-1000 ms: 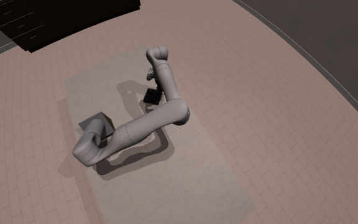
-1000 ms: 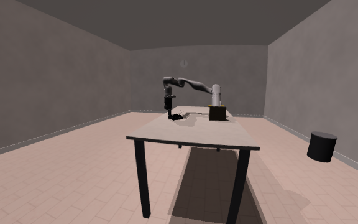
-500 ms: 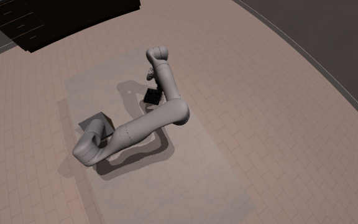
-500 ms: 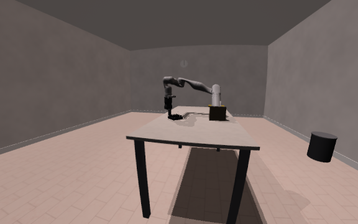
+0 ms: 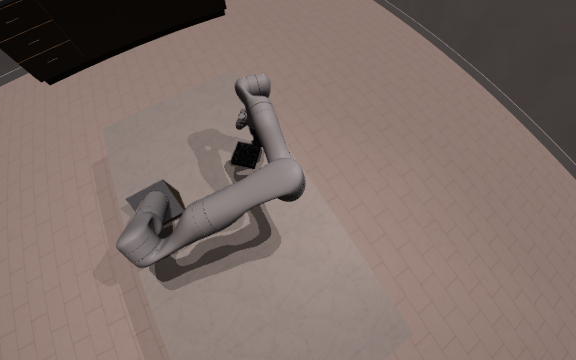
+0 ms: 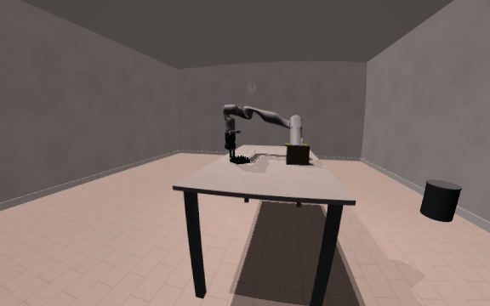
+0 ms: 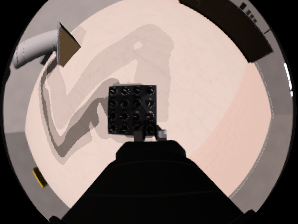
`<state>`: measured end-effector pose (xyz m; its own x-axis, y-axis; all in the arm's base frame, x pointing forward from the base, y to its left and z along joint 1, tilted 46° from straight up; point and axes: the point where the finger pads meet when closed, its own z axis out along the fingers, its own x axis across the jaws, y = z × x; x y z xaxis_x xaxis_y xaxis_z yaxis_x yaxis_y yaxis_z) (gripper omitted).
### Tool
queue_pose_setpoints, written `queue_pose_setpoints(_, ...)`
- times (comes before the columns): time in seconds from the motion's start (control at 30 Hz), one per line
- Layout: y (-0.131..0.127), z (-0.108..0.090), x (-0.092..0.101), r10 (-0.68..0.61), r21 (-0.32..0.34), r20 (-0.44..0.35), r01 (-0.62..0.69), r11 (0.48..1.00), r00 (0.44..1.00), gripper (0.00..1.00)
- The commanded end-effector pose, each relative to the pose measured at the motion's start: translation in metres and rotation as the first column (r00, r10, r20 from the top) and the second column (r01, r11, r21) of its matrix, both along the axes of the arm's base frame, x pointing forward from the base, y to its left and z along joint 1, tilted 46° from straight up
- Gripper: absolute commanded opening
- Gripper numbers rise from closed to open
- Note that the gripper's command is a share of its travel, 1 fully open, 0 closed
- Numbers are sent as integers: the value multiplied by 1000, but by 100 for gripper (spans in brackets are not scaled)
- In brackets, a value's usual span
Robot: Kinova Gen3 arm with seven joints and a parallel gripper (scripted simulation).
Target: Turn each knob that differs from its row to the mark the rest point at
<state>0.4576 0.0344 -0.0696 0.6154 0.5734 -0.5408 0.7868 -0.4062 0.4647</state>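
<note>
The black knob box (image 5: pixel 245 155) (image 6: pixel 240 160) (image 7: pixel 132 108) stands on the table (image 5: pixel 278 300) (image 6: pixel 270 180), near its far left part in the exterior view. The knobs and their white lines are too small to read. My gripper (image 6: pixel 230 152) (image 7: pixel 149 130) points straight down over the box's near edge in the wrist view, and its fingertips stand apart around a knob at that edge. It is open and holds nothing. In the top view the forearm hides the fingers.
The arm's dark base block (image 5: pixel 143 196) (image 6: pixel 298 155) (image 7: pixel 67 43) stands on the table beside the box. A black bin (image 6: pixel 440 200) stands on the floor at the right. Dark cabinets (image 5: pixel 68 30) (image 7: pixel 222 12) stand at the top left in the top view.
</note>
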Motion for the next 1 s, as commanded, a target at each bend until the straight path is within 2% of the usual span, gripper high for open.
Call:
queue_pose_setpoints(0.0,1,0,0,1,0,1,-1,1000,1000,46)
queue_pose_setpoints(0.6,2,1,0,1,0,1,-1,1000,1000,46)
queue_pose_setpoints(0.97,20,20,-1,1,1,1,-1,1000,1000,46)
